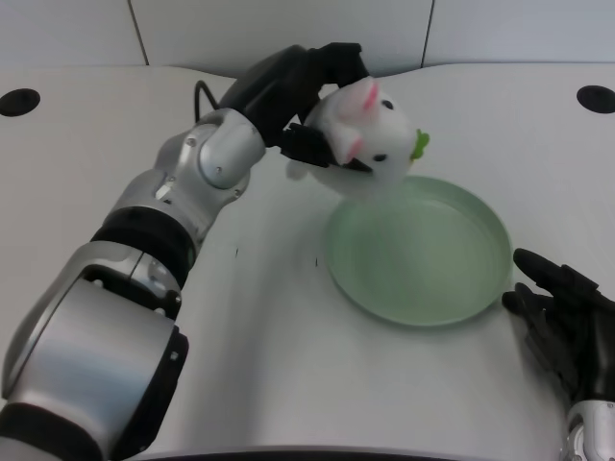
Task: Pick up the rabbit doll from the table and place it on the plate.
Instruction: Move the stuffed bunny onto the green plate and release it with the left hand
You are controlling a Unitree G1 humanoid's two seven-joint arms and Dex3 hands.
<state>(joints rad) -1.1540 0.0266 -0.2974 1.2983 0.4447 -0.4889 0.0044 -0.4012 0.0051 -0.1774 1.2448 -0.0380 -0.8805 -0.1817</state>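
Left hand (306,88) gripping rabbit doll (370,139), seemingly above plate (419,252).

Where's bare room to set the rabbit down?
The plate holds nothing; its whole green floor is free. Bare table lies between the left forearm and the plate's near rim. Crowded: the plate's far-left rim, where the left hand holds the rabbit doll.

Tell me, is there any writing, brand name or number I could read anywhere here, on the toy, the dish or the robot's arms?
None: no readable text shows in this view.
The rabbit doll held by the left hand has only a face and a green bit, no label.
The plate is plain pale green.
The silver forearm and white table carry no legible markings.
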